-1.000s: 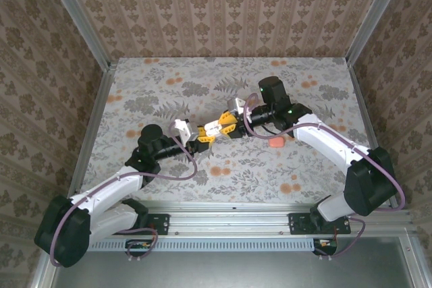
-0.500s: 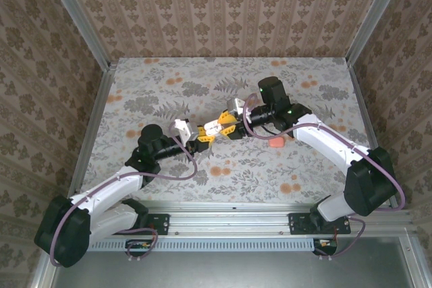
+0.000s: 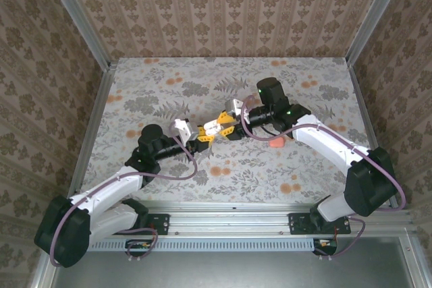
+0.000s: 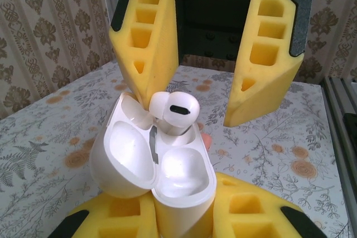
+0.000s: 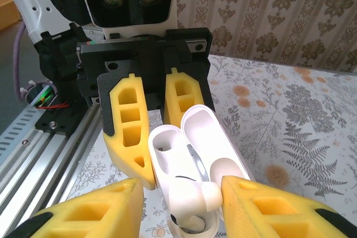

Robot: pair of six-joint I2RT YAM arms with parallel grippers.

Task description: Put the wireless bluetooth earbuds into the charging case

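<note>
My left gripper point(image 4: 181, 211) is shut on the base of the white charging case point(image 4: 184, 176), held upright above the table with its lid swung open. A white earbud point(image 4: 174, 110) sits tilted in the case's far socket, its head sticking out; the near socket is empty. My right gripper point(image 5: 181, 188) straddles that earbud point(image 5: 192, 199) with its jaws open. One yellow finger point(image 5: 262, 210) rests against it, while the other stands off. From above, both grippers meet at mid-table, the left gripper point(image 3: 202, 138) below the right gripper point(image 3: 223, 125).
A small coral-pink piece point(image 3: 275, 143) lies on the flowered tablecloth point(image 3: 155, 92) just on the near side of the right forearm. Patterned walls enclose three sides. The aluminium rail point(image 3: 229, 217) with the arm bases runs along the near edge.
The right gripper's jaws have spread apart around the earbud. The left arm and the case have stayed still.
</note>
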